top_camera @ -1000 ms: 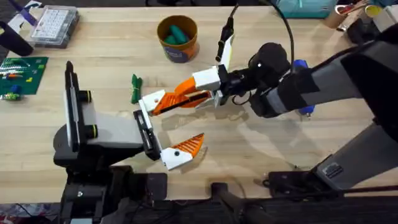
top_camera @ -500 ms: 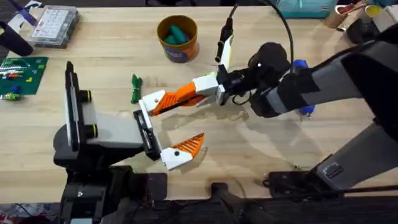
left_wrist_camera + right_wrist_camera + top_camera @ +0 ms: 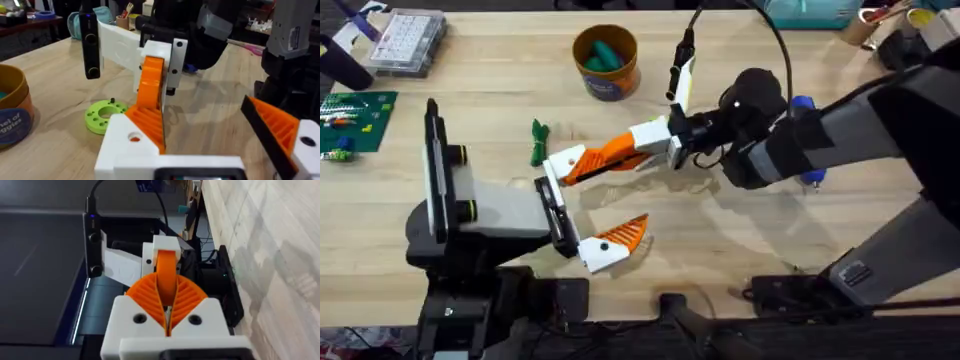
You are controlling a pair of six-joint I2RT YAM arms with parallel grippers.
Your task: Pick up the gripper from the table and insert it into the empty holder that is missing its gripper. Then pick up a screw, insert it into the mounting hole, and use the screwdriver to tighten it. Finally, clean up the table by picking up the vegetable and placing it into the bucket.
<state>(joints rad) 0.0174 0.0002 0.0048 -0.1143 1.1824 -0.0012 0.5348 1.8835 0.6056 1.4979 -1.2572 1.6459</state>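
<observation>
Overhead, the right gripper (image 3: 655,145) pinches the gripper (image 3: 582,160), its white base and orange wedge seated at the left gripper's (image 3: 588,205) open holder, while the left wrist view reveals its ribbed face.

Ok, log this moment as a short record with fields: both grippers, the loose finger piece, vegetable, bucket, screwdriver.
right gripper: shut on the gripper, pressing it toward the holder
left gripper: open, one finger mounted, other holder being filled
vegetable: on table, beside holder
bucket: upright, far side, teal lump inside
screwdriver: mostly hidden behind right arm
</observation>
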